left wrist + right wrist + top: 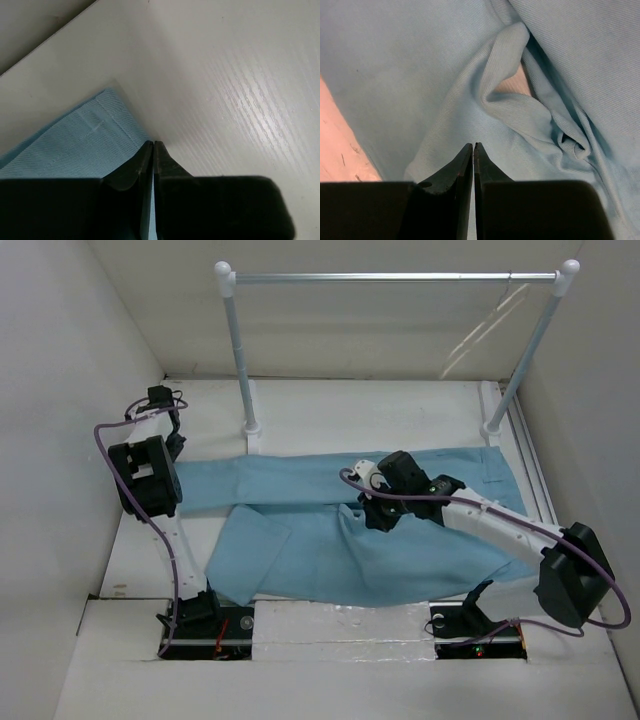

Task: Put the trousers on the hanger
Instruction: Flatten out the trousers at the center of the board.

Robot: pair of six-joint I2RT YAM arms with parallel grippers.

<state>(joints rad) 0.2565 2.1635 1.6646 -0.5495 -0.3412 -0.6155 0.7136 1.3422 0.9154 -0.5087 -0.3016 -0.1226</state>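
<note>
Trousers (350, 540) lie spread on the bench (330, 405), in front of the rail (400, 278). The waist end is on the right, near the right post, and the legs run off to the left. One leg goes straight left. The other lies nearer to me, with a bumpy fold in the middle. My right hand (473, 146) is clenched, fingers pressed tight together, and its tips sit over that fold. My left hand (153, 145) is clenched too, right at the edge of a leg's end, where the blue cloth meets the white bench. I cannot tell if either hand has cloth pinched in it. A thin pale hanger (480, 335) seems to hang from the rail near its right end, hard to see against the wall.
</note>
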